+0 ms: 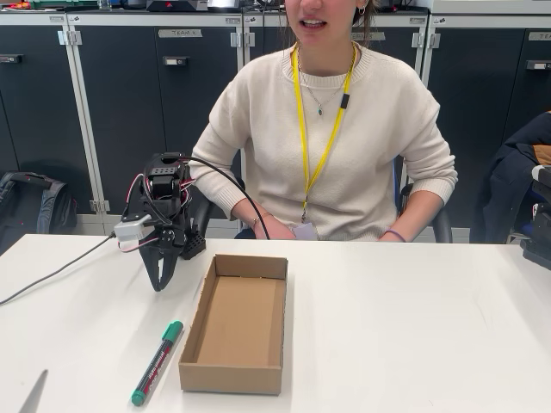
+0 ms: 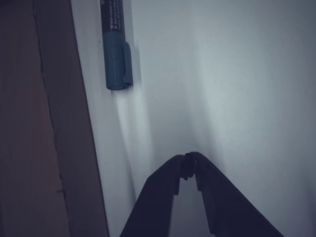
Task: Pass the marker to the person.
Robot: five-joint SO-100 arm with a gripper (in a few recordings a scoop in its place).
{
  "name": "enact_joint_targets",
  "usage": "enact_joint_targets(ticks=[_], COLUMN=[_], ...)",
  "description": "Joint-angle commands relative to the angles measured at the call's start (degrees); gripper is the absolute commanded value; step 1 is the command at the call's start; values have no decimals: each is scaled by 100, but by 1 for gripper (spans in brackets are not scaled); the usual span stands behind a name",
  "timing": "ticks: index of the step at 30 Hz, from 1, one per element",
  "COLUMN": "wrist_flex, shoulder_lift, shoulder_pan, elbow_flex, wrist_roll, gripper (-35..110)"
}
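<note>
The black robot tool [image 1: 160, 280] is pointing down at the white bench [image 1: 413, 327], its two fingers pressed together and holding nothing. The slim green-capped marker [image 1: 157, 362] is lying flat on the bench in front of the tool, just left of the open brown cardboard tray [image 1: 236, 324]. The person in a cream knit sweater [image 1: 331, 129] is sitting behind the bench.

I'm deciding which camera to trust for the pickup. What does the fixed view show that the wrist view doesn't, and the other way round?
Fixed view alone: the person seated behind the table, the whole cardboard tray, and the full marker lying left of the tray, apart from the gripper.

Wrist view alone: the fingertips close up, touching and holding nothing, with the marker's cap ahead of them.

Both: marker, tray wall, gripper, white table.
</note>
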Motion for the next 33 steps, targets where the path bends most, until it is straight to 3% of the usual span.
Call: enact_joint_targets(ticks=[1, 9, 16, 21, 33], wrist_flex=[211, 1266, 1978, 1828, 97], shoulder_lift=[-633, -2470, -4307, -5186, -7137], shoulder_pan=[53, -598, -844, -729, -9], elbow_flex=[-1143, -3094, -5071, -5722, -5792], wrist_roll=[176, 554, 62, -483, -1433], gripper=[-5, -5, -5, -5, -5])
